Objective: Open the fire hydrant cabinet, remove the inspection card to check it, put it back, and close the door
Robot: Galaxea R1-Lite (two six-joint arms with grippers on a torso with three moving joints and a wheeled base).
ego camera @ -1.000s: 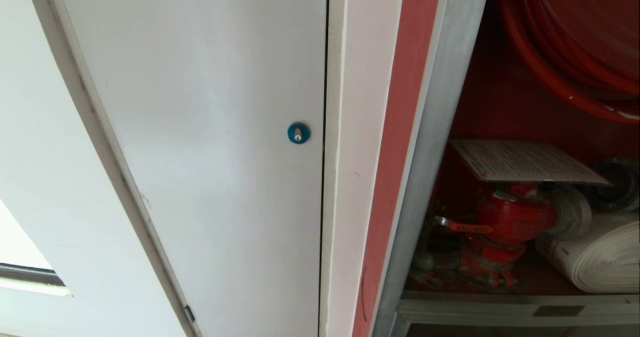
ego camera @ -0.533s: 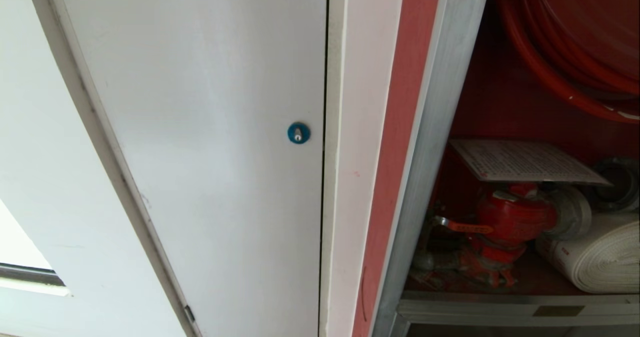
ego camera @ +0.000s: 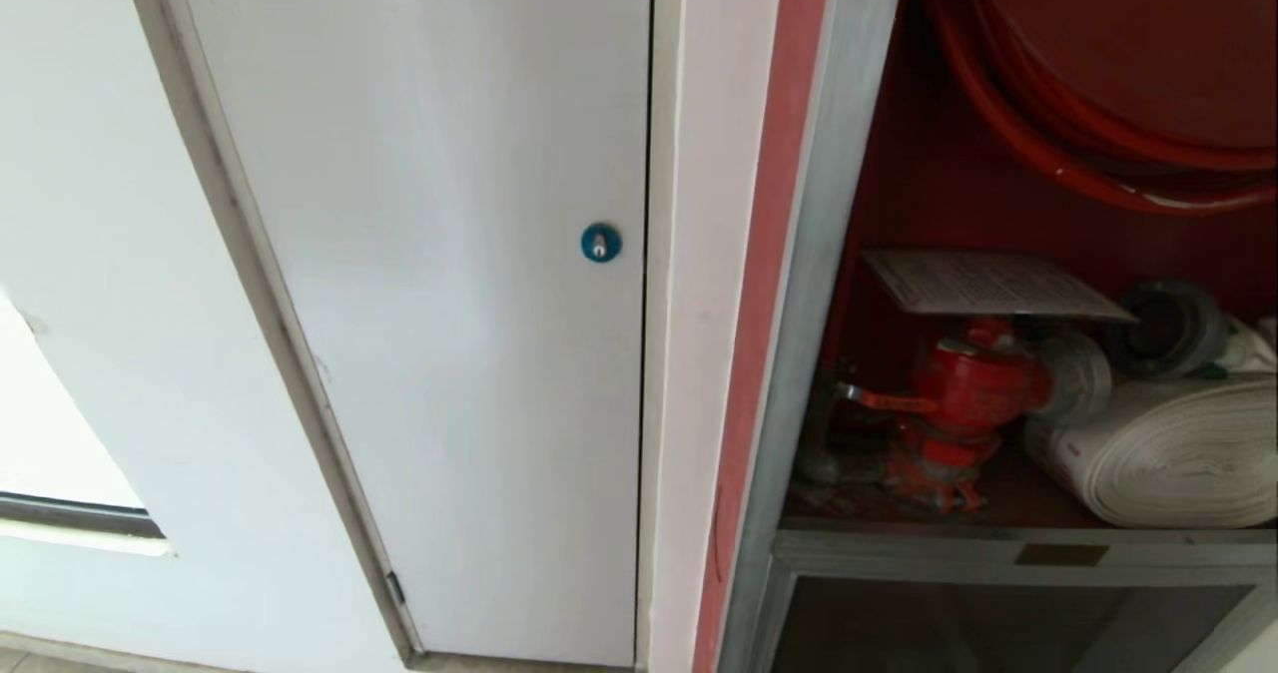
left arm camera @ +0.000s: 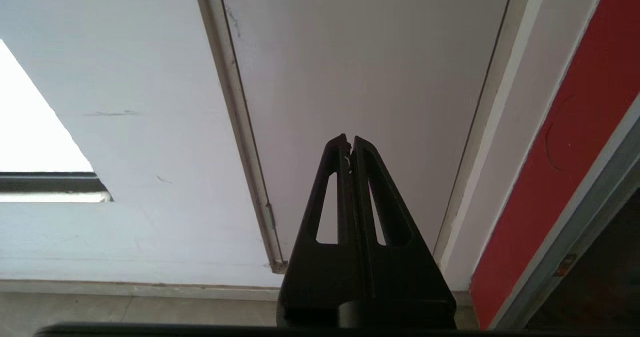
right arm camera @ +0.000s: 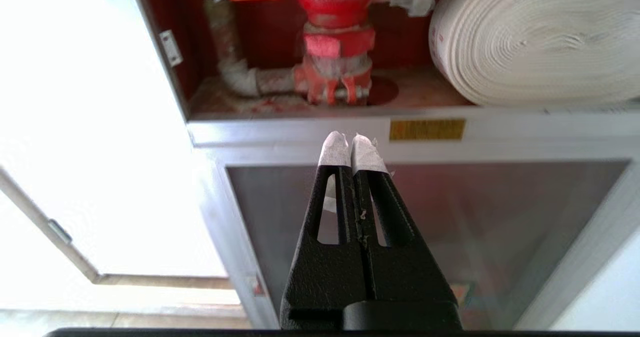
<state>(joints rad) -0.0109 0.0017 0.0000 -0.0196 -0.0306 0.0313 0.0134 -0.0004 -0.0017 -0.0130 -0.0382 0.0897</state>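
The fire hydrant cabinet stands open at the right of the head view, its inside painted red. The inspection card, a white printed sheet, lies flat on top of the red valve. The door is out of view. Neither arm shows in the head view. My right gripper is shut and empty, with taped tips, and points at the silver sill below the valve. My left gripper is shut and empty, facing a plain white panel.
A rolled white hose lies beside the valve, under the red hose reel. Left of the cabinet is a white door with a blue round lock. A smaller dark glass panel sits below the sill, which bears a yellow label.
The whole head picture has shifted: the cabinet's inside now sits further left and higher, with more of its lower sill showing, so the camera has moved. The card and valve keep their places.
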